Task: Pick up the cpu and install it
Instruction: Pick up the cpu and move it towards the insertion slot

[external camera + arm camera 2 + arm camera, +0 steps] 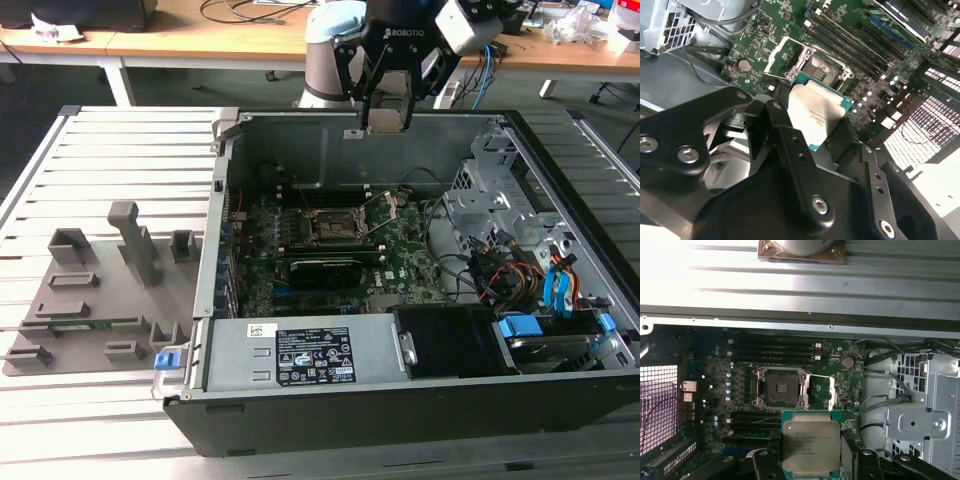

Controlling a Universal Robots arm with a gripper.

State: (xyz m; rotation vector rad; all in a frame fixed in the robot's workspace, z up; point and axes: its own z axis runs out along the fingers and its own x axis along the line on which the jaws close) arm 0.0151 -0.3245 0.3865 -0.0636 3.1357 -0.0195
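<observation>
1. A slatted metal table (120, 160) carries everything. In the exterior view it runs from nine o'clock across to three.
2. An open computer case (400, 420) lies on its side on the table, taking up the middle and the three o'clock half of that view.
3. A grey fixture plate (90, 300) with raised blocks lies on the slats at nine o'clock of the case, just beside it.
4. The robot arm (330, 50) comes in at twelve o'clock, above the far wall of the case.
5. The green motherboard (400, 250) covers the case floor. A power supply (310, 355) lies at seven o'clock of it and a metal drive cage (490, 200) at two o'clock.
6. The gripper (388, 125) hangs over the far rim of the case, well above the board. Its two dark fingers (765, 460) are clamped on opposite edges of the chip.
7. The CPU socket (332, 228) lies at ten o'clock of the case's middle. In both wrist views it is bare (779, 388), with its load plate (821, 392) swung open right beside it.
8. The cpu (811, 447) is held in the claw, clear of the board and apart from the socket. Its silvery top faces the camera in the first wrist view. In the second wrist view its green edge (816, 117) pokes out past the fingers, with the socket beyond it.
</observation>
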